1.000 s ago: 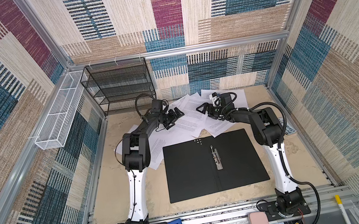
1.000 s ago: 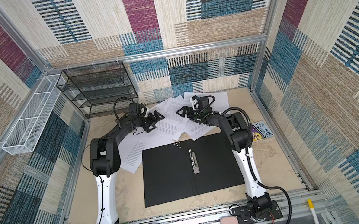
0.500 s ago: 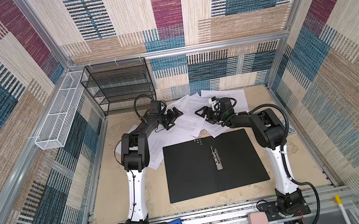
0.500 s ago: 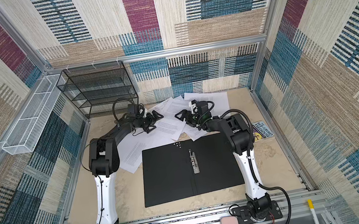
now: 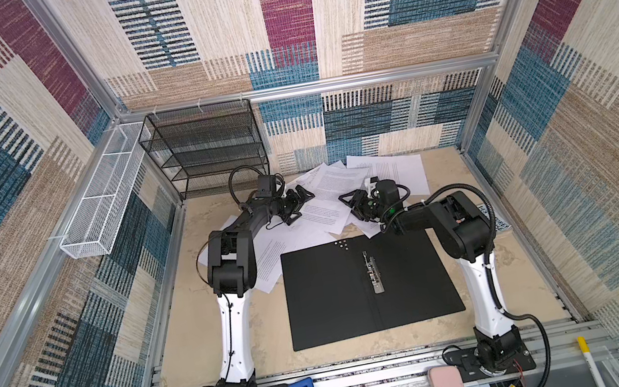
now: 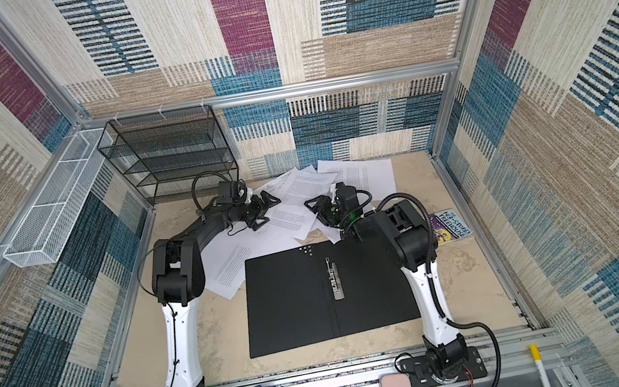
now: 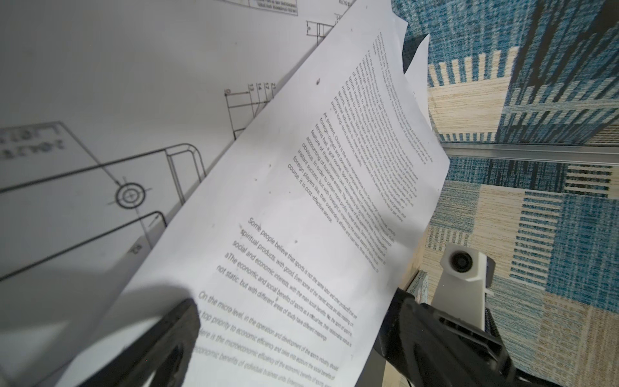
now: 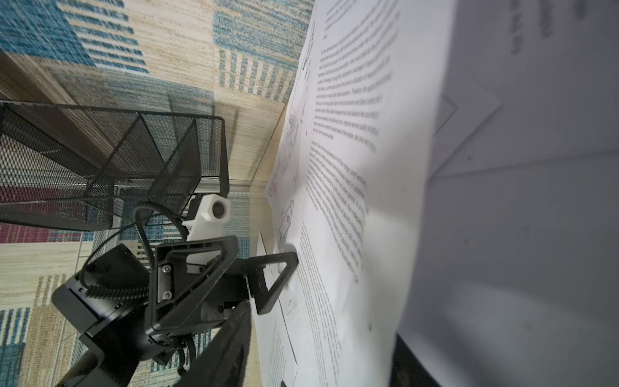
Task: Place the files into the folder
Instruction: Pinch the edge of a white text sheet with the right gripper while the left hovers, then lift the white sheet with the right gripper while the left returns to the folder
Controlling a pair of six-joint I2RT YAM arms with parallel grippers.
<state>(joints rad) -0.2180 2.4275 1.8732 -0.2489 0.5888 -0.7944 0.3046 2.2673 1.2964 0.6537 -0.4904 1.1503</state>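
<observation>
We are holding our left gripper wide open, gripping nothing, its fingers straddling a printed sheet of the files, which are lying scattered at 12 o'clock from the folder. The folder is lying open, black side up. Our right gripper is sitting among the files, jaws part-closed; we cannot tell whether it is gripping a sheet

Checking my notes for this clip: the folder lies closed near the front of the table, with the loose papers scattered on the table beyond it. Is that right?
Not quite. The folder lies open, black inside facing up with its metal clip exposed, as both top views show. The papers are indeed scattered on the table beyond it.
</observation>
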